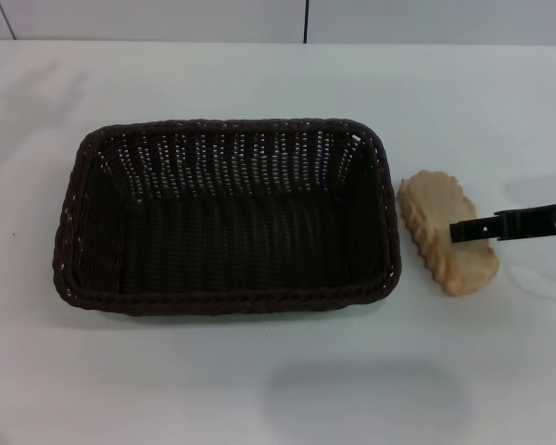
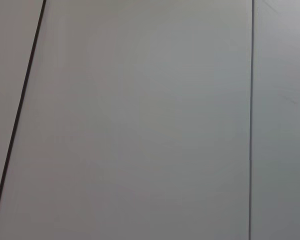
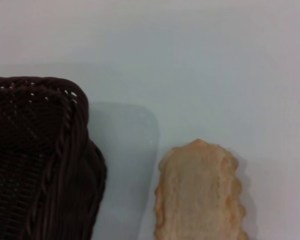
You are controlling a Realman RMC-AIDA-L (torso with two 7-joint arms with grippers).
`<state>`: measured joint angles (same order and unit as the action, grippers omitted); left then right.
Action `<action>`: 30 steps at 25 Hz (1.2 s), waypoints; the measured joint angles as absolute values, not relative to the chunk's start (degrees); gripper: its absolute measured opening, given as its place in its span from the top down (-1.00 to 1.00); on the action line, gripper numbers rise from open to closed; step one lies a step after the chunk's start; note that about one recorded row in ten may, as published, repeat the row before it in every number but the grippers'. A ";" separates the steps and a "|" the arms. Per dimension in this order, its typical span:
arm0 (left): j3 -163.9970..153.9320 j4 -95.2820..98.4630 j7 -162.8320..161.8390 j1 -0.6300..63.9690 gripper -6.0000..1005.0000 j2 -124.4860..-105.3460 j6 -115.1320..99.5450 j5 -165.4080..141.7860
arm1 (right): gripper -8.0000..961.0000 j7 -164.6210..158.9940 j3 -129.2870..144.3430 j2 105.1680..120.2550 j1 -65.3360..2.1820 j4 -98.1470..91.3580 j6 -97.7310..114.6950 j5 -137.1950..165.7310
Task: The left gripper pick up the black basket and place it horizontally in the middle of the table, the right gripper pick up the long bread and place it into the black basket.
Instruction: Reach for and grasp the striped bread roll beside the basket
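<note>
The black basket (image 1: 224, 302) stands lengthwise across the middle of the white table (image 1: 259, 389) and holds nothing. The long bread (image 1: 431, 218) lies on the table just off the basket's right end, pale flat side showing, scalloped edge toward the basket. My right gripper (image 1: 457, 232) reaches in from the right edge, and its black finger lies across the bread's middle. The right wrist view shows the basket's corner (image 3: 45, 150) and the bread (image 3: 200, 195) side by side with a strip of table between them. My left gripper is out of view.
The left wrist view shows only a plain grey panelled surface (image 2: 140, 125) with thin dark seams. A wall with a dark seam (image 1: 306, 23) runs behind the table's far edge.
</note>
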<state>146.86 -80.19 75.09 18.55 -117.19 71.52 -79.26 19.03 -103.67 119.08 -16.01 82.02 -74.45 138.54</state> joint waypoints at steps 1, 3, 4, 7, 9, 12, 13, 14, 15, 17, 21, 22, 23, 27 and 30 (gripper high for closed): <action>146.86 -80.19 75.08 18.59 0.05 -117.15 71.53 -79.26 | -0.63 19.23 -103.65 119.08 -16.02 81.65 -74.11 137.92; 146.87 -80.21 75.04 18.72 0.05 -117.10 71.53 -79.26 | -0.63 19.79 -103.59 119.09 -16.17 80.87 -73.73 136.94; 146.87 -80.22 75.01 18.77 0.05 -117.09 71.54 -79.26 | -0.63 20.14 -103.54 119.09 -16.35 80.29 -73.41 136.58; 146.87 -80.28 74.79 18.90 0.05 -116.96 71.54 -79.24 | -0.63 21.22 -103.41 119.12 -16.77 78.21 -72.46 135.37; 146.87 -80.32 74.74 18.90 0.05 -116.94 71.56 -79.21 | -0.63 21.44 -103.38 119.12 -16.90 77.59 -72.27 135.07; 146.96 -80.75 74.65 18.86 0.05 -116.89 72.02 -79.07 | -0.63 22.00 -103.36 119.13 -17.03 76.54 -71.83 134.75; 146.96 -80.75 74.65 18.86 0.05 -116.89 72.02 -79.07 | -0.63 22.00 -103.36 119.13 -17.03 76.54 -71.83 134.75; 147.00 -80.92 74.63 18.85 0.05 -116.90 72.09 -79.04 | -0.63 22.13 -103.36 119.15 -17.01 76.40 -71.75 134.66; 147.03 -81.04 74.62 18.83 0.05 -116.93 72.15 -79.00 | -0.63 22.27 -103.36 119.18 -17.00 76.23 -71.72 134.56; 147.09 -81.21 74.61 18.76 0.05 -117.08 72.36 -78.96 | -0.63 22.41 -103.36 119.20 -16.99 75.95 -71.71 134.40; 147.13 -81.37 74.59 18.64 0.05 -117.22 72.43 -78.93 | -0.63 22.42 -103.36 119.16 -17.08 75.57 -71.71 134.38; 147.14 -81.66 74.55 18.52 0.05 -117.31 72.48 -78.92 | -0.63 22.45 -103.36 119.12 -17.17 75.36 -71.71 134.38; 147.18 -81.82 74.53 18.46 0.05 -117.36 72.52 -78.92 | -0.63 22.46 -103.36 119.12 -17.18 75.27 -71.71 134.38; 147.38 -82.19 74.47 18.31 0.05 -117.54 72.87 -78.83 | -0.63 22.58 -103.32 119.04 -17.20 74.77 -71.67 134.38; 147.41 -82.33 74.46 18.27 0.05 -117.58 72.91 -78.81 | -0.63 22.80 -103.26 119.05 -17.22 74.75 -71.61 134.38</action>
